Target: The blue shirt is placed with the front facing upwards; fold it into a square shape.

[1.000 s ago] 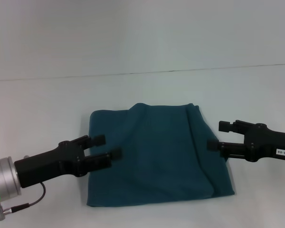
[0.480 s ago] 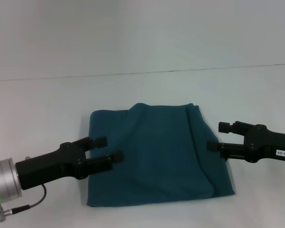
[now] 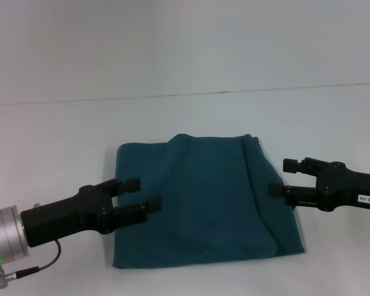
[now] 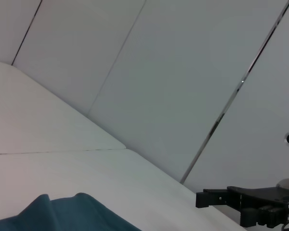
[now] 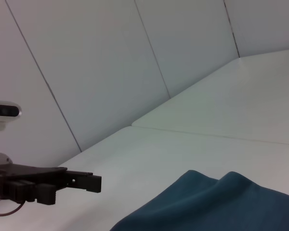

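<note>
The blue shirt (image 3: 200,200) lies folded into a rough rectangle on the white table, plain teal side up with a lengthwise crease near its right edge. My left gripper (image 3: 143,194) hovers open over the shirt's left edge, nothing between its fingers. At the shirt's right edge my right gripper (image 3: 280,177) is also open and holds nothing. A raised fold of the shirt (image 4: 62,214) shows in the left wrist view, with the right gripper (image 4: 207,198) farther off. The right wrist view shows the shirt (image 5: 216,204) and the left gripper (image 5: 89,182) beyond it.
The white table (image 3: 185,123) stretches around the shirt on all sides. Pale wall panels (image 4: 183,72) stand behind it. A cable (image 3: 31,266) hangs from my left arm at the lower left.
My left gripper has crept slightly down and to the right over the shirt's left edge. The right gripper and the shirt have stayed put.
</note>
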### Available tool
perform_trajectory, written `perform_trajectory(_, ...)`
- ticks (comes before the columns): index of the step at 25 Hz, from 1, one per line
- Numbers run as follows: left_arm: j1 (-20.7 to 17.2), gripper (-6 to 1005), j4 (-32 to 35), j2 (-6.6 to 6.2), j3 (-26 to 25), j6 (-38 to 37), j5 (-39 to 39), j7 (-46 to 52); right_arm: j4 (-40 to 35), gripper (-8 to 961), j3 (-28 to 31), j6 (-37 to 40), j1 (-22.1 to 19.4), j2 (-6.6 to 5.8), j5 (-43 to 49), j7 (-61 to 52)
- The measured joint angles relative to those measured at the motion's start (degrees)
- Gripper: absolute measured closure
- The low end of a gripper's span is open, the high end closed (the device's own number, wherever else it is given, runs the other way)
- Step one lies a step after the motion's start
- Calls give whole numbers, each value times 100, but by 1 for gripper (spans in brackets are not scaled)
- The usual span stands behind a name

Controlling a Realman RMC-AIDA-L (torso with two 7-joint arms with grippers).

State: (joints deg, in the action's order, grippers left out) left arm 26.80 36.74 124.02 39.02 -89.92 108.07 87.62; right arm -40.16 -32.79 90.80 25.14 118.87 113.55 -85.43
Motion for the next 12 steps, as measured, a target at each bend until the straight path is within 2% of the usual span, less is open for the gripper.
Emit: perform_trajectory(12, 0, 138, 0, -10, 30, -25, 2, 0, 0, 29, -30, 0, 25, 3, 3, 0)
